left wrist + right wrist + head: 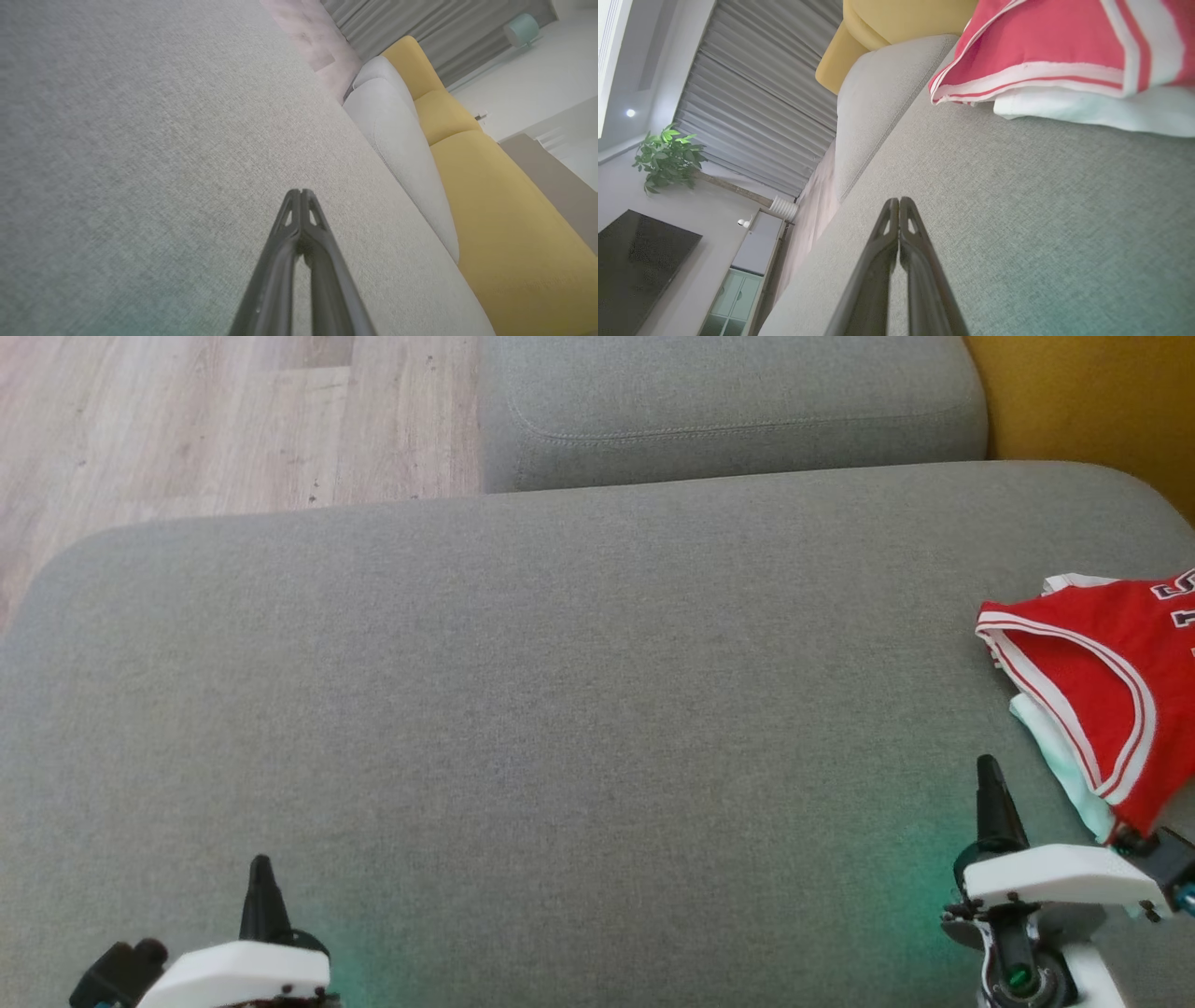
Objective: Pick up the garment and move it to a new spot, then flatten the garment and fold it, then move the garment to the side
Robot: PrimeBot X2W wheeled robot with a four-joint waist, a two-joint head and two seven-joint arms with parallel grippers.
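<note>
Find the garment (1083,663) at the far right of the grey sofa cushion (560,691) — red with white-and-red striped trim, gathered into a compact layered heap and running off the head view's right edge. Note a pale cloth (1050,737) beneath it, poking out along the near side; cannot tell whether a separate piece or part of the garment itself.

Right end effector (990,789): fingers pressed together, gripping nothing, low over the cushion just beside the garment's near corner, with no contact visible. Left end effector (261,882): likewise closed and empty, over bare cushion at the lower left, well apart from the garment.

Fits two stages alike — heaped and waiting to be carried to a new spot, or folded and set off to the side. Looks loosely layered yet fairly neat along the trim, so cannot settle which.

Either way, for good handling: keep the closed tips from snagging the striped trim; expect thin, slippery fabric, likely to slide over the pale layer underneath; mind the portion cut off at the frame edge.
</note>
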